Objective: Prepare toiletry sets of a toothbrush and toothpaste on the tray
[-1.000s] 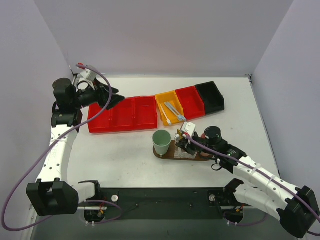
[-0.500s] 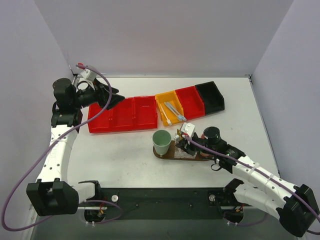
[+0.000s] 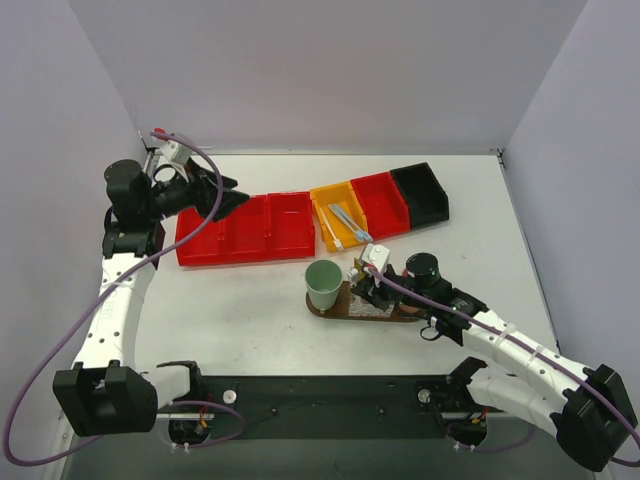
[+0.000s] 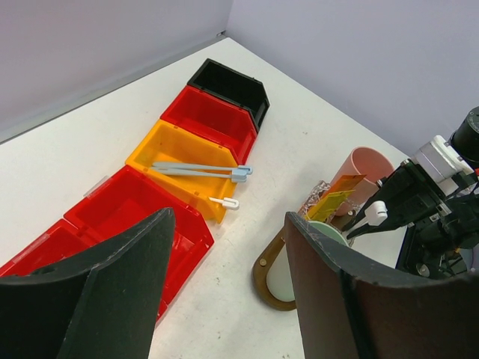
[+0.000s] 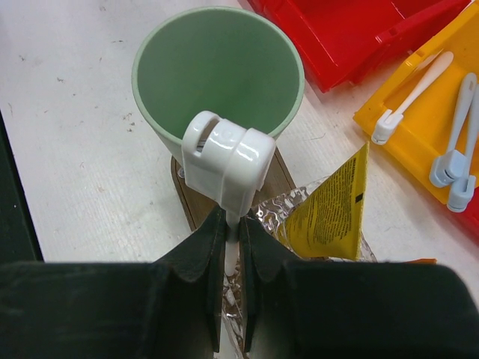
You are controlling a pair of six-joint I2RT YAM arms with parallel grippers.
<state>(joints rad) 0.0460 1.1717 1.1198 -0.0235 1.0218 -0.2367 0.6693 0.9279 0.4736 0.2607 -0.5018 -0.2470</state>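
My right gripper is shut on the thin handle of a white toothbrush, whose capped head points up over the dark brown tray. Just right of it, a yellow toothpaste tube stands in a clear crinkled cup on the tray. A green cup stands empty on the tray's left end. More toothbrushes lie in the yellow bin. My left gripper is open and empty, raised over the red bins at the left.
A row of bins runs along the back: red ones at the left, then the yellow bin, a red one and a black one. A pink cup stands on the tray's right end.
Almost nothing. The left gripper has stayed in place, and the right gripper has shifted a touch with the toothbrush still in it.
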